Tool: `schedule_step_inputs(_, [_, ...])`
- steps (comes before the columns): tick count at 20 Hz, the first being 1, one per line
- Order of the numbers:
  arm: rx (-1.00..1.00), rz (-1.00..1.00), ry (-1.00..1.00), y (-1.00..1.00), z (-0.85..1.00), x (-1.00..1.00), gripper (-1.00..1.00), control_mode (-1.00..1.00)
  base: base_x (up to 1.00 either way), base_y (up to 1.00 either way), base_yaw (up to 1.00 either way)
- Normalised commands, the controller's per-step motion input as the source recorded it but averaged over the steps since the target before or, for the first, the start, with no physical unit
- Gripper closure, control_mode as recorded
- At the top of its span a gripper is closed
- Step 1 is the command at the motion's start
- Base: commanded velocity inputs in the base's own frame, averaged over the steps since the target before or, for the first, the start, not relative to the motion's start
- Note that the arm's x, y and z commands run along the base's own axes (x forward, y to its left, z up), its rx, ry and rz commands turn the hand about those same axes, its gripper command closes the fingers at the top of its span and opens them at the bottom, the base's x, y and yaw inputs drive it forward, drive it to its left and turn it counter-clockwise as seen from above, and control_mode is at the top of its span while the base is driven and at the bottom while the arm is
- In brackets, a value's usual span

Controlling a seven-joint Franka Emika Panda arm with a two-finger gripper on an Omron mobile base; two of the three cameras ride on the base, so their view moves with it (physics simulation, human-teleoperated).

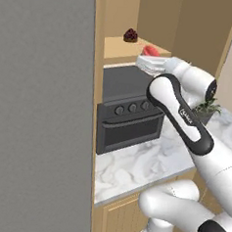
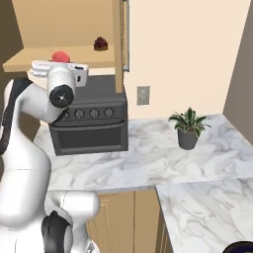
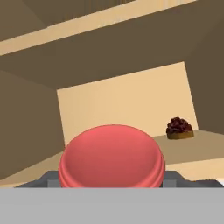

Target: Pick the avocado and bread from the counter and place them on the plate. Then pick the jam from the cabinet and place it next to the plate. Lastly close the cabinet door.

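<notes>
While pinching a red domed thing (image 3: pixel 112 153) in the gripper (image 3: pixel 112 183) above the cabinet shelf (image 1: pixel 118 47), needed drawing back level, clear of the oven (image 1: pixel 129 124).

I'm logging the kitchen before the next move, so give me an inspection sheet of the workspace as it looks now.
Surface: marble counter, bare in front of the oven.
Job's things: jam in the gripper at the shelf in the cabinet; door open.
Clutter: potted plant on the counter.
Grippers: gripper at the shelf, shut on a red dome.
Cables: nothing seen.
Surroundings: wall socket; grey panel on the left.
</notes>
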Motion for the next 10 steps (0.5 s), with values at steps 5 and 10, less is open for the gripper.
schedule_step_inputs(5, [0.04,0.00,-0.10,-0.76,0.02,-1.00,1.00,-1.00,0.00,0.00,0.00])
schedule_step_inputs(10, [-0.03,0.00,-0.06,-0.67,-0.22,-1.00,1.00,-1.00,0.00,0.00,0.00])
